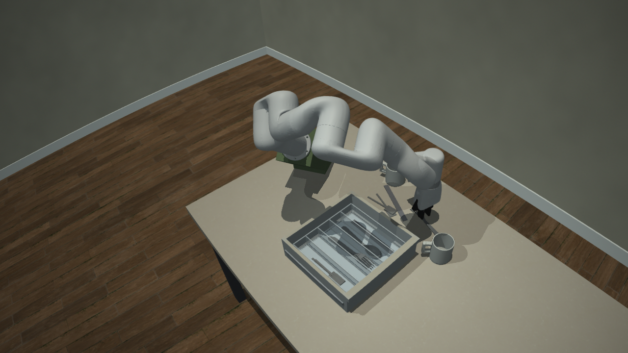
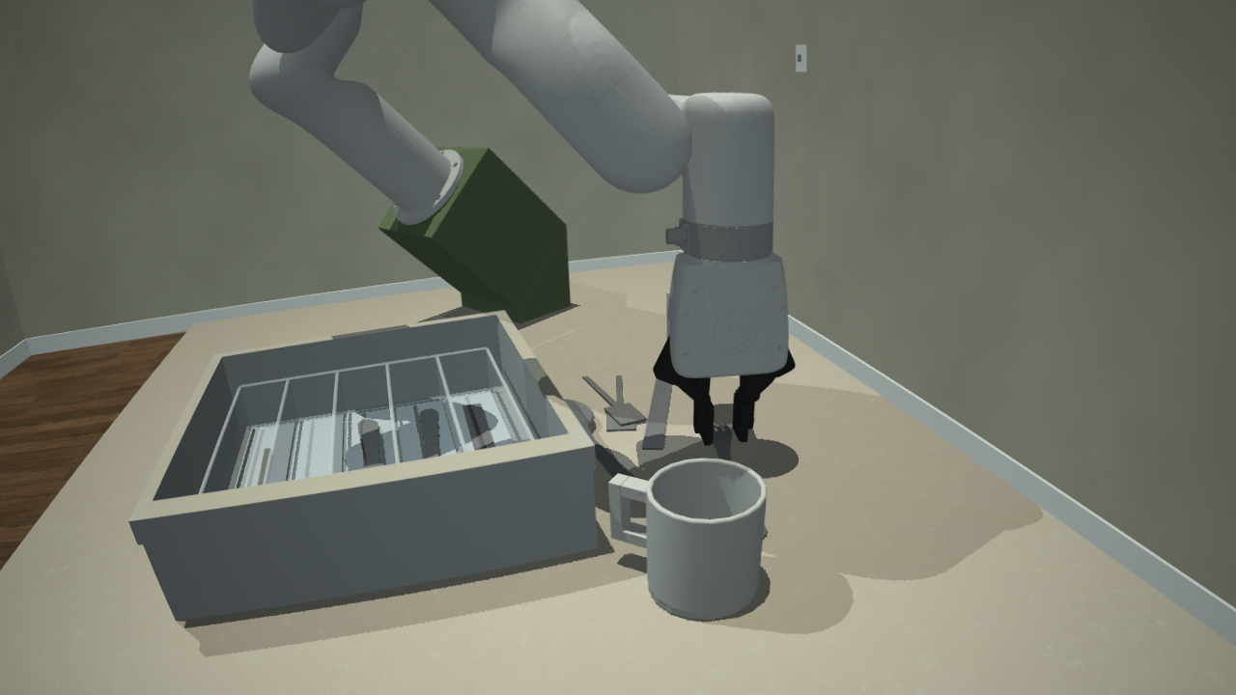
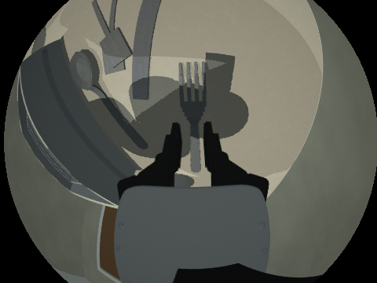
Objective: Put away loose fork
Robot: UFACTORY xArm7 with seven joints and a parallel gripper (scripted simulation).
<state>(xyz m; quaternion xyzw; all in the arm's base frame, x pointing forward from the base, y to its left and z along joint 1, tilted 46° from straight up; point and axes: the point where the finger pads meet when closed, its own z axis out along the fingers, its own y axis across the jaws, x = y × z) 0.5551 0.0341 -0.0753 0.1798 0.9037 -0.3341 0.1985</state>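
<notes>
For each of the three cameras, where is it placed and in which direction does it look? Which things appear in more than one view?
Top: high above a table corner, looking down at the tray; the whole arm shows.
Exterior: low at table height, facing tray, mug and wall; forearm and tool show.
Wrist: on the arm's end, looking down past the tool's open fingers straddling the fork on the table.
Shared: the fork and tool appear in wrist and exterior views; tray and mug in top and exterior.
</notes>
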